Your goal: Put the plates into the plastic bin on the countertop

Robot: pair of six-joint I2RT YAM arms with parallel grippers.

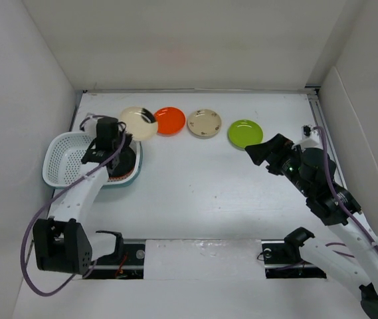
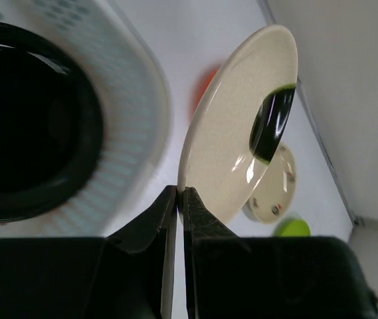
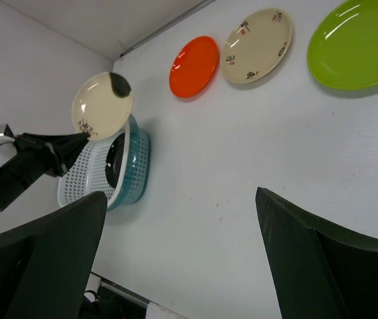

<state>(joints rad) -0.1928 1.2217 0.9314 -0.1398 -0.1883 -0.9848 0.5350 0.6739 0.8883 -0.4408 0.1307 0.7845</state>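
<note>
By the bin (image 1: 61,158), left claw (image 2: 181,194) tight on beige plate (image 2: 228,133); right claw (image 3: 181,199) agape, empty

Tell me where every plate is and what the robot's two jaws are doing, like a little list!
left jaws: shut on the rim of the black-smudged beige plate, which is lifted and tilted near the bin
right jaws: open, holding nothing, close to the lime green plate
in the plastic bin: a black plate
on the countertop: orange plate, beige plate with small marks and the lime green plate, in a row
</note>
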